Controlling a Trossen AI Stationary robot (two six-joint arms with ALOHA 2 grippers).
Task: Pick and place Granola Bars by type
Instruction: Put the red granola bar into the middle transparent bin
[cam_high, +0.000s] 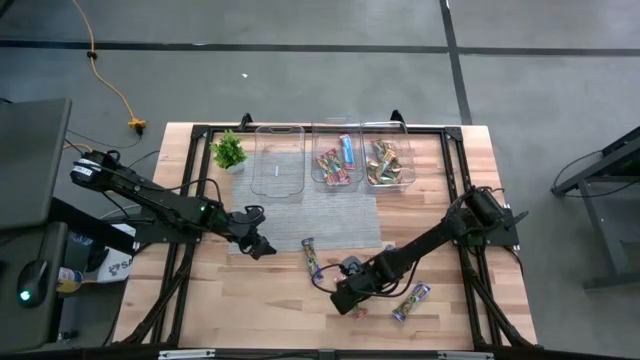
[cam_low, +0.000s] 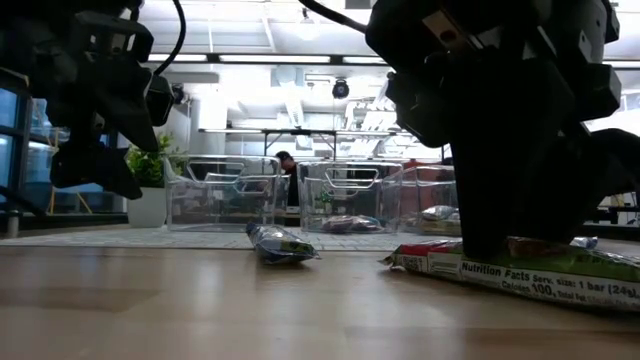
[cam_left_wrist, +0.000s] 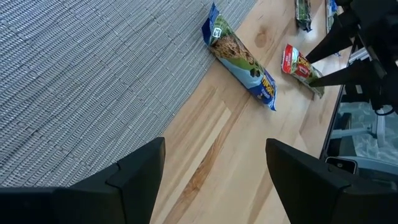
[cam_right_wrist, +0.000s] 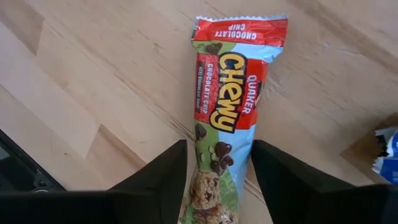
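A red-topped granola bar (cam_right_wrist: 225, 93) lies on the wood near the table's near edge, with my right gripper (cam_right_wrist: 219, 149) down over it (cam_high: 345, 300). A blue-purple bar (cam_high: 311, 257) lies at the grey mat's near edge, also seen in the left wrist view (cam_left_wrist: 239, 56). A third bar (cam_high: 411, 302) lies right of the right gripper. More bars fill the middle tub (cam_high: 336, 158) and the right tub (cam_high: 388, 160). My left gripper (cam_left_wrist: 214, 149) hovers open over the mat's near left corner (cam_high: 258, 246), holding nothing. My right gripper is closing on the red granola bar across its width, one finger (cam_right_wrist: 168, 180) beside each long edge, near the green end (cam_right_wrist: 214, 180). The fingers come from above, slanting. The bar lies flat on the table (cam_low: 520, 265).
Three clear tubs stand in a row at the far side; the left one (cam_high: 278, 160) looks bare. A small green plant (cam_high: 230, 152) stands left of them. The grey mat (cam_high: 310, 205) covers the table's middle. The blue-purple bar lies between the two grippers.
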